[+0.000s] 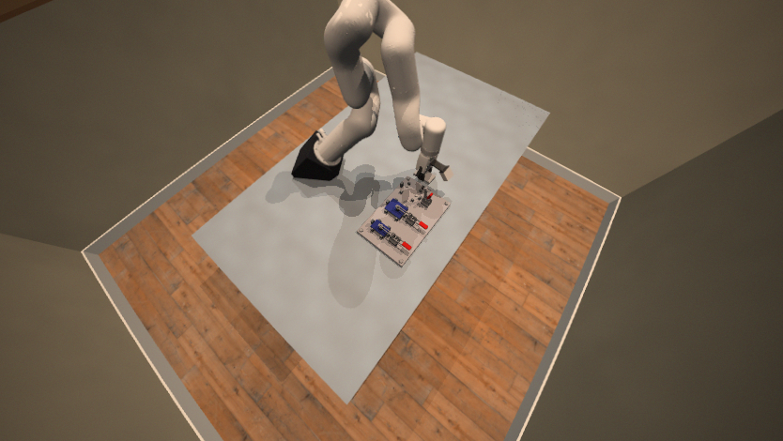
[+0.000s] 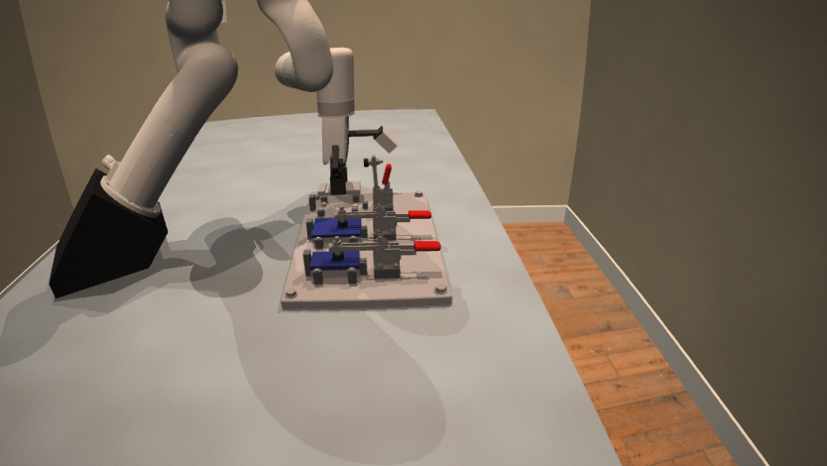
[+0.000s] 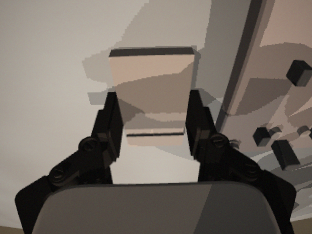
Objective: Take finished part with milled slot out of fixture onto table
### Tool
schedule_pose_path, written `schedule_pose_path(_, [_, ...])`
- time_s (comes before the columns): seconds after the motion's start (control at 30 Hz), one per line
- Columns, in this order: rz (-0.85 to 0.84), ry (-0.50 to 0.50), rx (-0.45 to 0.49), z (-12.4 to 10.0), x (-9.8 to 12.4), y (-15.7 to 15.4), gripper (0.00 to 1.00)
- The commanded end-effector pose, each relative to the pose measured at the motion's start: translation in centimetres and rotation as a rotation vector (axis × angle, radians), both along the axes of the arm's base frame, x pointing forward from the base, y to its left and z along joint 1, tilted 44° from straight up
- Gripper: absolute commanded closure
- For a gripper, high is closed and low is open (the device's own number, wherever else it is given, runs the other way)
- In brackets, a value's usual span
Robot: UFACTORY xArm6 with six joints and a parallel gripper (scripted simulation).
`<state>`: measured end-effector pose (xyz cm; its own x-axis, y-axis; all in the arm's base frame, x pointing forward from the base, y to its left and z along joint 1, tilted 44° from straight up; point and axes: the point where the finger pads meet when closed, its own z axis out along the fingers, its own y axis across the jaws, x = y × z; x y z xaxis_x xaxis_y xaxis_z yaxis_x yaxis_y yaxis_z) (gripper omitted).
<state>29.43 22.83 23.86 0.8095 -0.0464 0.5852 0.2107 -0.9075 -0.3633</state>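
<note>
My gripper [image 2: 337, 174] [image 3: 153, 105] [image 1: 421, 183] is shut on the finished part [image 3: 154, 81] [image 2: 347, 187], a plain tan-grey block with a dark milled slot [image 3: 155, 133]. It holds the part low at the far end of the fixture plate [image 2: 358, 294] [image 1: 390, 250], by the rear nest; I cannot tell whether the part touches the plate. The rear clamp's red handle [image 2: 386, 174] [image 1: 430, 194] stands raised. Two blue blanks [image 2: 335, 226] [image 2: 326, 258] [image 1: 395, 206] [image 1: 378, 225] lie in the middle and near nests. Their clamps' red handles [image 2: 419, 214] [image 2: 426, 246] lie flat.
The arm's black base [image 2: 104, 243] [image 1: 312, 161] stands on the grey table to the left of the fixture. Small dark posts [image 3: 299, 71] of the fixture show to the right in the wrist view. The table's right edge drops to a wooden floor [image 2: 607, 323].
</note>
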Motion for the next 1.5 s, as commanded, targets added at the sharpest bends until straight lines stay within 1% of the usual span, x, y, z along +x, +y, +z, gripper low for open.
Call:
schedule_pose_path(0.0, [0.0,-0.002,0.002,0.12,0.04,0.03,1.0])
schedule_pose_path(0.3, [0.0,-0.002,0.002,0.12,0.04,0.03,1.0])
schedule_pose_path(0.33, [0.0,-0.002,0.002,0.12,0.04,0.03,0.19])
schedule_pose_path(1.47, [0.0,-0.002,0.002,0.12,0.04,0.03,0.19])
